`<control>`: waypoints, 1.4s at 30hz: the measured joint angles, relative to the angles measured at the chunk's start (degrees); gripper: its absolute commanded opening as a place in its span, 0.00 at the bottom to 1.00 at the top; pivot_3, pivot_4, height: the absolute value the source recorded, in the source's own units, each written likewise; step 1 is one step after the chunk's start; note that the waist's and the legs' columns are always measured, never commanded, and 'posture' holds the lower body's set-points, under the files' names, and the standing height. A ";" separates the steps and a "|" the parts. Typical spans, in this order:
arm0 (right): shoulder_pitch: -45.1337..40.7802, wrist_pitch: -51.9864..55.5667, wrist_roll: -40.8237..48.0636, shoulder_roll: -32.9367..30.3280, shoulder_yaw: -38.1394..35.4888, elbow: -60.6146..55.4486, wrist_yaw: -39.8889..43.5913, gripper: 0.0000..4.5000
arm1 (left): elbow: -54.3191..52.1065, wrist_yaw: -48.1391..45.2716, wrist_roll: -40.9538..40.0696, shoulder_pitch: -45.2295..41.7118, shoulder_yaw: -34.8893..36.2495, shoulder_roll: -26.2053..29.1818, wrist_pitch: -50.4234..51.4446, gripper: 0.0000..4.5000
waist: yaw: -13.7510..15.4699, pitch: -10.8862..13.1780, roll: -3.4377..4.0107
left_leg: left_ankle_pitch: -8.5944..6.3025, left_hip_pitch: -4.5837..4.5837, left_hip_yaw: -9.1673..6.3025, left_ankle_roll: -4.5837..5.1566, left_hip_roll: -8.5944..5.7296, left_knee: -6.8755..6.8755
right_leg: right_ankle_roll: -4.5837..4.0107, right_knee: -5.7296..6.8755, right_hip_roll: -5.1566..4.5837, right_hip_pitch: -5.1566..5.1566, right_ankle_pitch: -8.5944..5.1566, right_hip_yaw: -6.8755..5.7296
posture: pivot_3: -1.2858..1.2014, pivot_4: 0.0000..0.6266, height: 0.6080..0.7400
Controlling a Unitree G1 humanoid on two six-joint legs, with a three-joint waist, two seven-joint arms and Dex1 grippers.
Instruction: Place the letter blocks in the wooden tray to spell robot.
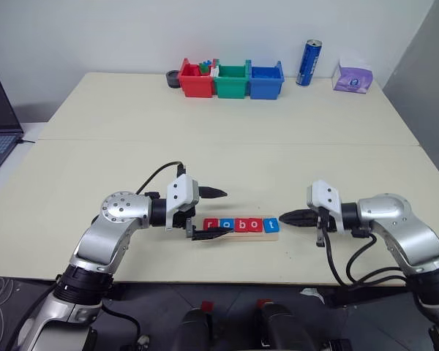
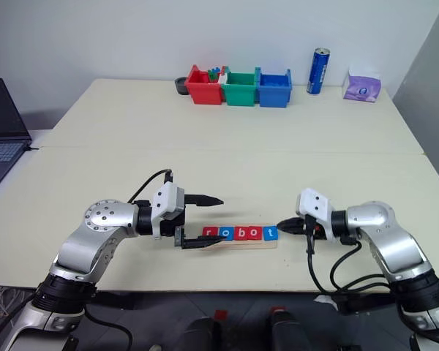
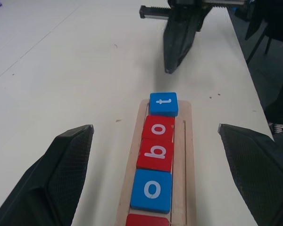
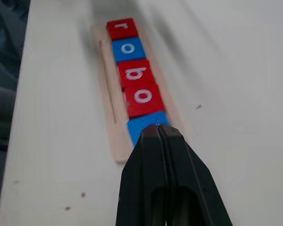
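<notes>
letter blocks (image 1: pixel 241 224): sitting in the wooden tray (image 1: pixel 271 236), spelling "robot"
left gripper (image 1: pixel 214 213): fingers gaping around the tray's end
right gripper (image 1: pixel 284 217): fingers pressing together, gripping nothing

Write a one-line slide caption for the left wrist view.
Five letter blocks spell robot in the wooden tray, framed by the open left gripper, the shut right gripper beyond.
</notes>
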 measured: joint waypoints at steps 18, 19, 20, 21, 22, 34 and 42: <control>0.68 -8.50 -9.73 4.52 7.85 1.79 -4.59 0.01 | -1.48 -0.12 -0.79 0.01 0.00 0.59 1.12 1.00 | 0.07 0.00 0.00 | 0.00 0.02 0.02 0.00 -0.01 0.01 | 0.03 0.00 0.00 0.00 -0.01 0.01 | 0.52 0.24 1.00; 0.46 -8.81 -10.09 4.65 8.01 2.18 -4.70 0.01 | -1.48 -0.12 -0.80 0.01 0.00 0.60 1.12 1.00 | 0.08 0.00 0.00 | 0.00 0.02 0.01 0.00 -0.01 0.01 | 0.02 0.00 0.00 0.00 -0.01 0.01 | 0.52 0.24 1.00; 0.41 -9.04 -10.25 4.73 8.02 2.42 -4.75 0.01 | -1.48 -0.12 -0.81 0.01 0.00 0.60 1.12 1.00 | 0.08 0.00 0.00 | 0.00 0.02 0.01 0.00 -0.01 0.01 | 0.01 0.00 0.00 0.00 0.00 0.01 | 0.52 0.24 1.00; 0.40 -9.29 -10.67 4.77 8.04 2.56 -4.80 0.01 | -1.48 -0.11 -0.81 0.01 0.00 0.61 1.12 1.00 | 0.09 0.00 0.00 | 0.00 0.02 0.01 0.00 -0.01 0.01 | 0.00 0.00 0.00 0.00 0.00 0.00 | 0.52 0.24 1.00; 0.39 -9.56 -10.87 4.79 8.05 2.61 -4.91 0.01 | -1.48 -0.11 -0.81 0.01 0.00 0.61 1.12 1.00 | 0.09 0.00 0.00 | 0.00 0.02 0.01 0.00 -0.01 0.01 | 0.00 0.00 0.00 0.00 0.00 0.01 | 0.52 0.24 1.00; 0.00 -10.40 -10.71 5.54 8.17 3.19 -5.05 0.01 | -1.49 0.03 -0.80 0.04 0.00 0.61 1.12 1.00 | 0.08 0.00 0.00 | 0.00 0.02 0.01 0.00 -0.01 0.01 | -0.01 0.00 0.00 0.00 0.00 0.01 | 0.52 0.24 1.00; -0.40 2.29 2.31 3.84 1.24 -3.23 -1.67 0.01 | -1.52 0.03 -0.80 0.35 0.00 0.61 1.12 1.00 | 0.12 0.00 0.00 | 0.00 0.02 -0.01 0.00 -0.02 0.02 | 0.00 0.01 0.00 0.02 0.00 0.00 | 0.52 0.24 1.00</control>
